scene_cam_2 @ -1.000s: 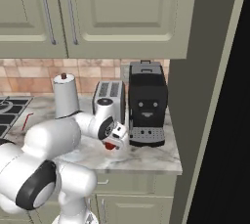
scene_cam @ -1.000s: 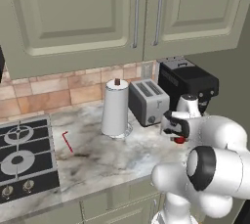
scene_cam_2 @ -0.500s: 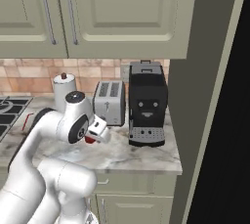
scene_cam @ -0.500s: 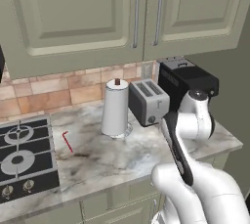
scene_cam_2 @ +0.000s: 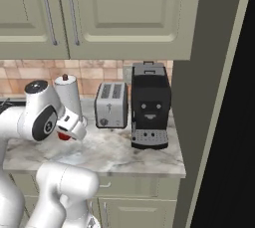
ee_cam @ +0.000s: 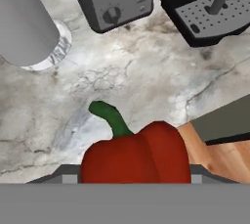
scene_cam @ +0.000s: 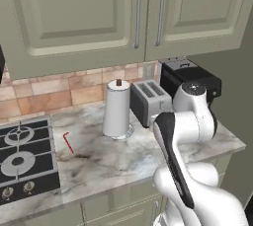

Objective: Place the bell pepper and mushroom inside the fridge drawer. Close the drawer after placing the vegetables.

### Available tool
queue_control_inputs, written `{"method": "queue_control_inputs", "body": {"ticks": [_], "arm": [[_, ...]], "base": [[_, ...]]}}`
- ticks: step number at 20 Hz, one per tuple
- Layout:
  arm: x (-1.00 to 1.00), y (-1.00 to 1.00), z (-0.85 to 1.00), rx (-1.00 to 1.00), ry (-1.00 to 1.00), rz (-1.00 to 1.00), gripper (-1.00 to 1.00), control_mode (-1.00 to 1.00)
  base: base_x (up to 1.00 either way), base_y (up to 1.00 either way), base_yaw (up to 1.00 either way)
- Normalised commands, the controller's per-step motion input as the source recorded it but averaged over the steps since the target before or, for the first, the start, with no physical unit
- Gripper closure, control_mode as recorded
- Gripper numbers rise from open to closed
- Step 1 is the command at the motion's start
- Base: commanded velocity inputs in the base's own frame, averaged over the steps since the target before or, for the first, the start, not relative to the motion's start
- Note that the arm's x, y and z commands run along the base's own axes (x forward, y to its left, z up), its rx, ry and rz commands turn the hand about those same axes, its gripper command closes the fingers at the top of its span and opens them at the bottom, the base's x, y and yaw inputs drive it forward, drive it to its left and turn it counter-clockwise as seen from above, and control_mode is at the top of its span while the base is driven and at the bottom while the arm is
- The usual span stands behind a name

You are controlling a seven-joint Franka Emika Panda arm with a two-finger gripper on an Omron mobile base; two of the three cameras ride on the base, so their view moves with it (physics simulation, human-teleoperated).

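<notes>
My gripper (scene_cam_2: 68, 128) is shut on the bell pepper (scene_cam_2: 63, 136), holding it above the marble counter (scene_cam_2: 119, 155) in front of the paper towel roll. The hand view has the glossy red bell pepper (ee_cam: 136, 157) with its green stem at the bottom centre, covering the fingertips, and the counter lies well below it. The mushroom and the fridge drawer are out of view.
A grey toaster (scene_cam_2: 111, 104), a black coffee machine (scene_cam_2: 149, 105) and a paper towel roll (scene_cam_2: 69, 97) stand along the back wall. A stove (scene_cam: 24, 156) lies at the left, with a thin red item (scene_cam: 67, 142) beside it. The dark fridge opening (scene_cam_2: 236, 122) is at the right.
The arm has swung left from in front of the toaster to in front of the paper towel roll, carrying the bell pepper. The grip has stayed the same.
</notes>
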Motion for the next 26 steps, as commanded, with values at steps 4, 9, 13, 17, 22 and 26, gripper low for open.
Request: {"method": "queue_control_inputs", "body": {"ticks": [4, 9, 13, 17, 22, 26], "arm": [[-0.18, 0.00, 0.03, 0.00, 0.00, 0.00, 1.00, -1.00], [-0.15, -0.20, 0.00, 0.00, 0.00, 0.00, 1.00, -1.00], [-0.03, -0.03, -0.02, 0.00, 0.00, 0.00, 1.00, -1.00], [0.00, 0.12, -0.04, -0.03, 0.00, 0.00, 1.00, -1.00], [-0.05, 0.10, -0.12, -0.02, 0.00, -0.03, 1.00, -1.00], [-0.07, 0.01, -0.06, 0.00, 0.00, -0.03, 1.00, 1.00]], "base": [[0.00, 0.00, 0.00], [0.00, 0.00, 0.00], [0.00, 0.00, 0.00], [0.00, 0.00, 0.00], [0.00, 0.00, 0.00], [-0.63, 0.20, -0.12]]}}
